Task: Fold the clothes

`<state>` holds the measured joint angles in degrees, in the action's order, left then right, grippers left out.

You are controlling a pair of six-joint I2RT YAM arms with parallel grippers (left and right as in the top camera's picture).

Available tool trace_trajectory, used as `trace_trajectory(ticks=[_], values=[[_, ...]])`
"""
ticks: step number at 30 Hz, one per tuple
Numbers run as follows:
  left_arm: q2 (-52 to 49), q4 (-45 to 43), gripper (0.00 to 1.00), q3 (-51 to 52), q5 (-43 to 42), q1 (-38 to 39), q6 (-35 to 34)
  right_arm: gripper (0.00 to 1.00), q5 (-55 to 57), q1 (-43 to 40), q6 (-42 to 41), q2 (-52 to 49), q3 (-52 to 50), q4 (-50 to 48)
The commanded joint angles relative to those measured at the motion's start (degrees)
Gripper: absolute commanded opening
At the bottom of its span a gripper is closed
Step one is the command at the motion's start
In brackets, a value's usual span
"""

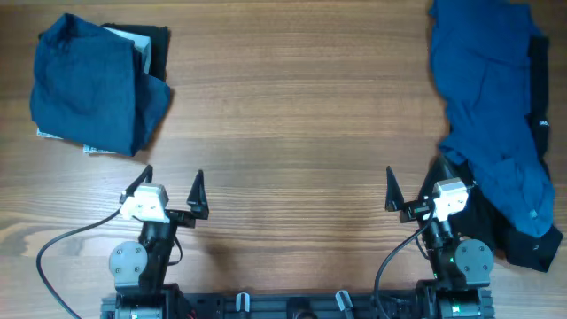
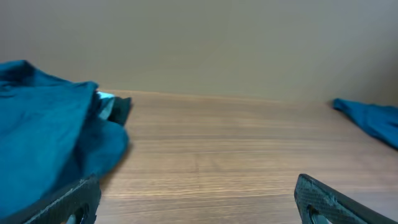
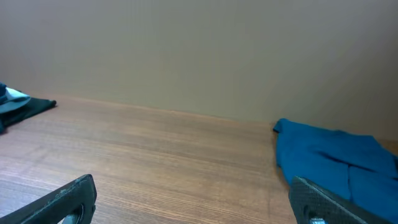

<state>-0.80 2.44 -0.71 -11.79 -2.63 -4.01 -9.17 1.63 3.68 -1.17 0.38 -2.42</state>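
Clothes (image 1: 478, 53) lie on the desk (image 1: 292, 115) in two heaps: a loose sprawl (image 1: 496, 151) of blue and black just ahead and outboard of my right pincer (image 1: 415, 184), close beside its outer side, and a bundled pile (image 1: 93, 89) well ahead and outboard of my left pincer (image 1: 173, 182). I see both pincers spread wide apart, gripping nothing, near the desk's front edge.

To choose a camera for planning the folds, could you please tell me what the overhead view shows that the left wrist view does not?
Only overhead: the right gripper, open, and the black garment under the loose blue shirt. Only the left wrist: the plain wall beyond the table. Both: the table, the blue stack at left, the left gripper, open, and a corner of that shirt.
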Motion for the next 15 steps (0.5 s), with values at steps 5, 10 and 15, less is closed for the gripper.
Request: trace_trajectory(ticks=[5,10,15], values=[[0.0,-3.3,1.00,0.2,-17.1,0.3,-1.7,1.00,-2.2,0.3,-7.1,0.0,0.9,-4.8],[-2.1,-7.6,1.00,-4.1,-18.8,0.3,-5.1,1.00,-2.9,0.3,-7.1,-3.0,7.0,-4.4],[-13.9,-6.5,1.00,-15.5,-18.8,0.3,-5.1,1.00,-4.4,0.3,-6.7,-17.2,18.7,-4.0]])
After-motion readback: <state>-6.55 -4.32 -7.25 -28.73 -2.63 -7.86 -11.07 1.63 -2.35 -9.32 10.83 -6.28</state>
